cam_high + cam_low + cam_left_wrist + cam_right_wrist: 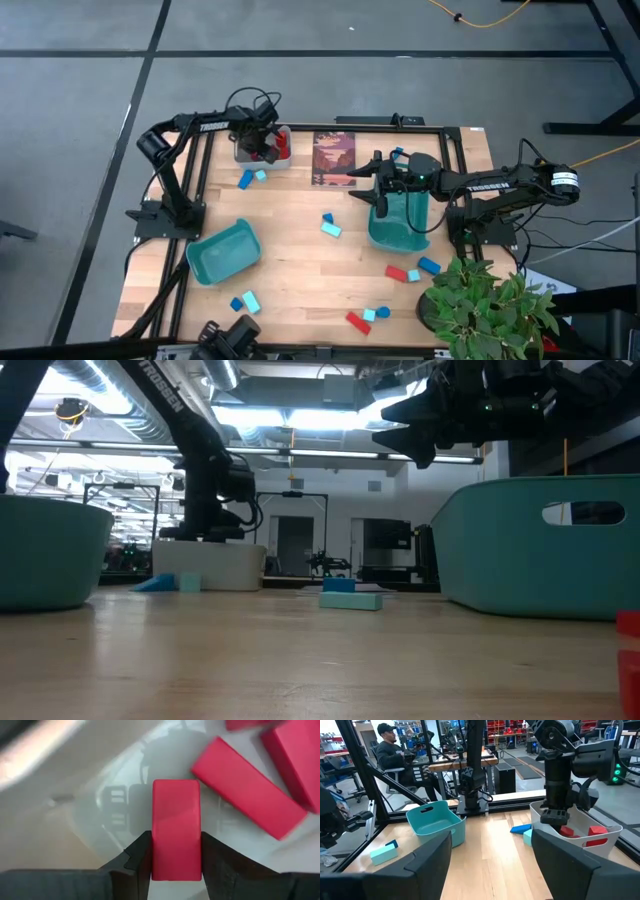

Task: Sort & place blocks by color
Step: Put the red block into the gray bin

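**Red bar clamped over the grey bin**

Red block point(175, 827) fills the left wrist view, pinched between the left claw point(264, 146) fingers point(137, 857), its long axis running straight out from them. Loose red blocks point(247, 787) lie tilted beneath it in the grey bin point(283, 158). From above, that arm hides the held bar. Right claw point(383, 186) hangs spread and empty above the teal bin point(400, 235). Cyan and blue blocks point(330, 225) lie scattered across the table point(300, 270).

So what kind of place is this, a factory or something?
More likely a robotics lab or workshop. Two arms work at a framed wooden table, sorting blocks into bins. Beyond it are workbenches, red parts shelves and a seated person, with bare ducts overhead.
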Robot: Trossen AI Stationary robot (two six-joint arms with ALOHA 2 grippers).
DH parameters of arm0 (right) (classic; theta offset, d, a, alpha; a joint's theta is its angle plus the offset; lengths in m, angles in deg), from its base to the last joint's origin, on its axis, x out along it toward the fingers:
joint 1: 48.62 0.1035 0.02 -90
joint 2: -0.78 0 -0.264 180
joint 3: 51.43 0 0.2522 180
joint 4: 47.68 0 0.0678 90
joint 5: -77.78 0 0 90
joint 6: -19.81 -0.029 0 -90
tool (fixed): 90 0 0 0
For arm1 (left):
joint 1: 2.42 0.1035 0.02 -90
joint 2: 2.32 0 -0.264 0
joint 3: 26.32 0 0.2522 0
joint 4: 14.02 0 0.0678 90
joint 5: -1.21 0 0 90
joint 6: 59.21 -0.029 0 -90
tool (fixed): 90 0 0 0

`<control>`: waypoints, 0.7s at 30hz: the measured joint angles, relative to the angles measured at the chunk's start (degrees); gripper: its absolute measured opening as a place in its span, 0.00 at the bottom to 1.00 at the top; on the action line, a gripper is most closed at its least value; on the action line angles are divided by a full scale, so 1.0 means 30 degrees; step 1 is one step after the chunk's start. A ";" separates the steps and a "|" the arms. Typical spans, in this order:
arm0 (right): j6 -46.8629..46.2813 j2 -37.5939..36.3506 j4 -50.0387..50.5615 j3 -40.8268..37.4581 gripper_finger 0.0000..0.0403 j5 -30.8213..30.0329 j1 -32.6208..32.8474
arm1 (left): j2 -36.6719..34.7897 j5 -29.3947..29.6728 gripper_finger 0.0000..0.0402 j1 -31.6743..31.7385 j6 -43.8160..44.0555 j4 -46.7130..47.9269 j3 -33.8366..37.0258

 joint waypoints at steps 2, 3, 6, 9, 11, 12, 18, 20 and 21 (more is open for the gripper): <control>-0.0006 0.0000 0.0007 0.0000 0.69 0.0000 0.0007 | 0.0003 -0.0008 0.32 -0.0041 -0.0023 0.0034 0.0000; -0.0001 0.0000 0.0007 0.0000 0.69 0.0000 0.0001 | 0.0003 0.0015 0.33 -0.0078 -0.0023 0.0008 0.0000; -0.0006 0.0000 0.0011 0.0000 0.69 0.0000 0.0003 | -0.0002 0.0031 0.34 -0.0209 -0.0108 0.0086 0.0000; -0.0006 0.0000 0.0014 0.0000 0.69 0.0000 0.0007 | -0.0001 0.0023 0.36 -0.0298 -0.0170 0.0065 0.0000; -0.0006 0.0000 0.0014 0.0000 0.69 0.0000 0.0002 | -0.0004 0.0199 0.37 -0.0372 -0.0176 0.0022 0.0000; -0.0006 0.0000 0.0014 0.0000 0.69 0.0000 0.0003 | -0.0004 0.0446 0.37 -0.0393 -0.0183 0.0015 0.0000; -0.0006 0.0000 0.0014 0.0000 0.69 0.0000 0.0002 | -0.0004 0.0883 0.41 -0.0386 -0.0469 0.0073 0.0000; -0.0006 0.0000 0.0014 0.0000 0.69 0.0000 0.0001 | -0.0004 0.0883 0.44 -0.0379 -0.0518 0.0081 0.0000; -0.0012 0.0000 0.0014 0.0000 0.69 0.0000 0.0007 | -0.0004 0.0883 0.45 -0.0382 -0.0518 0.0081 0.0000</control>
